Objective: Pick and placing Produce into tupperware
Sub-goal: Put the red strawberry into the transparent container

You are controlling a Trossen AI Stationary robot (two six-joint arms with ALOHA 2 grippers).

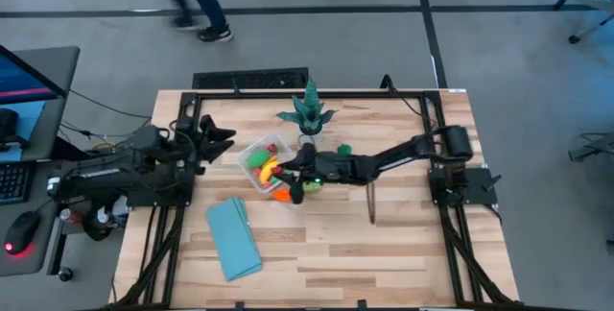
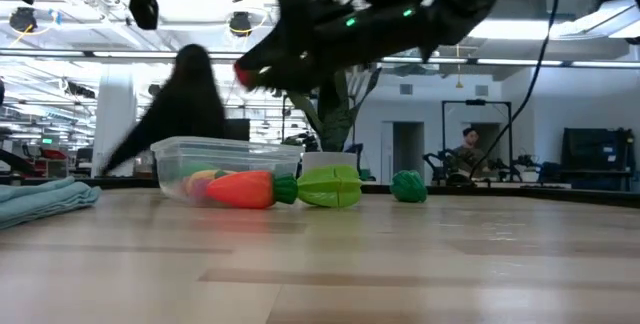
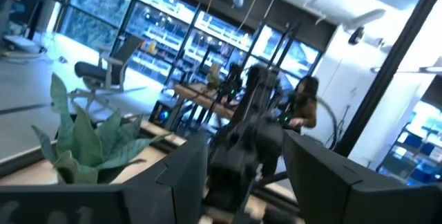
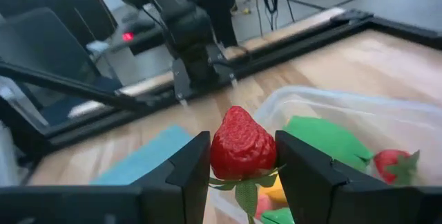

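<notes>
Table: pale wood planks (image 1: 384, 244)
Room: grey floor, person walking (image 1: 192, 4)
Right gripper (image 4: 242, 158): grasping strawberry (image 4: 242, 144)
Left gripper (image 1: 216, 141): released

an orange carrot (image 2: 242, 189) and green piece (image 2: 330, 186) lie beside the clear tupperware (image 2: 228, 154).

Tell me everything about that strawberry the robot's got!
The strawberry is a small, bumpy, shiny red toy with green leaves and a stem hanging below. The right gripper pinches it between two dark fingers, tip up, in the air by the clear tupperware. Nothing else touches it.
</notes>
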